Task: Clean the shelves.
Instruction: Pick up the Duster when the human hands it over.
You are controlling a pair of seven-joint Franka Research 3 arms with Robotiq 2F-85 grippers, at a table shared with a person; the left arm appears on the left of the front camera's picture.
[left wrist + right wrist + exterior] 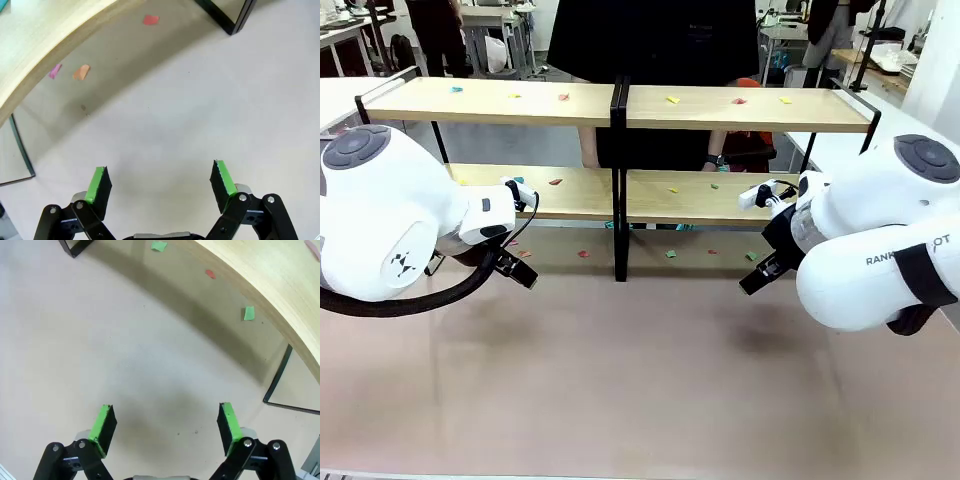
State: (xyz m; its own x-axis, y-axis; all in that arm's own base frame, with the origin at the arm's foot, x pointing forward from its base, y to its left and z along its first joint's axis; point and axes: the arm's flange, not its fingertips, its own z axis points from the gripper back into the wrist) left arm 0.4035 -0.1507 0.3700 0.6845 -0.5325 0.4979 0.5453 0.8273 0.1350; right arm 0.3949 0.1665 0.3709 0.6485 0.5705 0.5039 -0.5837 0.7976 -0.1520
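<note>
Light wooden boards on a thin black metal frame make up the wide two-tier shelves (600,105), which stand across the far half of the beige tabletop (640,390), with a person in dark clothing (650,40) behind them. Small coloured paper scraps (672,99) dot the upper board, the lower board and the tabletop under the rack. The cleaning therefore looks hardly begun, and I judge this to be the approach to a pick.

The left gripper (517,270) hovers low over the tabletop just in front of the rack's left unit, and the right gripper (758,277) hovers before the right unit. In each wrist view the green-padded fingers (99,186) stand wide apart, holding nothing and touching nothing, with bare table below.

Nearest the left gripper lies an orange scrap (81,72) under the lower board, and nearest the right a green scrap (249,313). The next move calls for reaching forward, lowering squarely over one thin scrap, and pinching it off the surface without clipping the board's edge.
</note>
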